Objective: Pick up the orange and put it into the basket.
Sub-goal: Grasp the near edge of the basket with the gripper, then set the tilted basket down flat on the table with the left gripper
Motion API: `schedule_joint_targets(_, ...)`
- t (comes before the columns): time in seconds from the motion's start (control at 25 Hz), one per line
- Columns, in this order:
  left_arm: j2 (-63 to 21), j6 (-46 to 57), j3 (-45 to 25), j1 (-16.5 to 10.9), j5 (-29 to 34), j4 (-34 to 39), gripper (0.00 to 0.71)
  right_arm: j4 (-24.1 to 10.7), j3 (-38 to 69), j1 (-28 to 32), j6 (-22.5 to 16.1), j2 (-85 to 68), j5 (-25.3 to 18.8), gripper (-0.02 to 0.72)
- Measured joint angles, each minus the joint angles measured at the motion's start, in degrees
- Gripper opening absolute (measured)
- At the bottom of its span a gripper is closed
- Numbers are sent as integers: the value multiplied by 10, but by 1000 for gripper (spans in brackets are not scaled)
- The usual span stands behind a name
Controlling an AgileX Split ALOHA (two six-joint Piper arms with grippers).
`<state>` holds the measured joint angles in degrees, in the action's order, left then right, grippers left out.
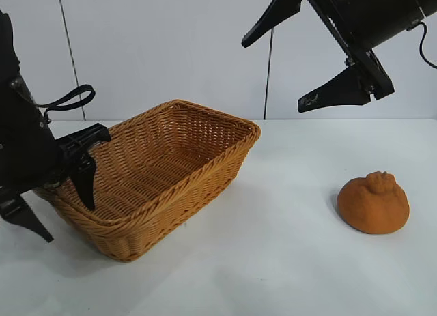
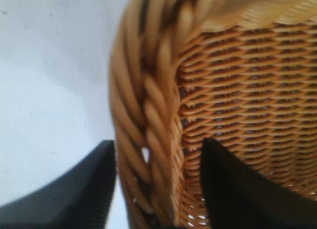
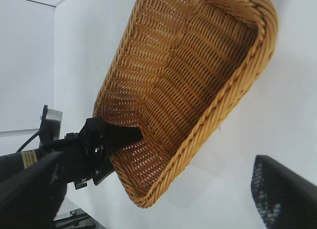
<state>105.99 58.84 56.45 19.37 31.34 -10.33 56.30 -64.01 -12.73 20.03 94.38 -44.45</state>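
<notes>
The orange [image 1: 373, 203] lies on the white table at the right, knobbly bump up, well away from the basket [image 1: 179, 167]. The tan wicker basket stands left of centre. My left gripper [image 1: 68, 222] is open and straddles the basket's near-left rim, one finger inside and one outside; the left wrist view shows the braided rim [image 2: 148, 115] between the two fingers [image 2: 233, 189]. My right gripper [image 1: 300, 56] is open and empty, high above the table at the upper right, above and behind the orange. The right wrist view shows the basket [image 3: 198, 80] but not the orange.
The white table [image 1: 287, 261] spreads between basket and orange. A white wall stands behind. The left arm's black body [image 1: 20, 145] sits at the basket's left end and also shows in the right wrist view [image 3: 99, 145].
</notes>
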Motion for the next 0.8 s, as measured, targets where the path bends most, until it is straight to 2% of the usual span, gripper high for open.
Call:
schedule_joint_targets(0.08,0,8,0,0,0,-5,99,0,0,0,0,0,-1,694)
schedule_joint_targets(0.12,0,10,0,0,-3,-6,86,0,0,0,0,0,-1,694)
schedule_joint_targets(0.4,-5,-15,16,-7,15,-39,84,-1,0,0,0,0,-1,694)
schedule_joint_targets(0.8,-9,-149,122,-64,100,-71,83,-3,0,0,0,0,-1,694)
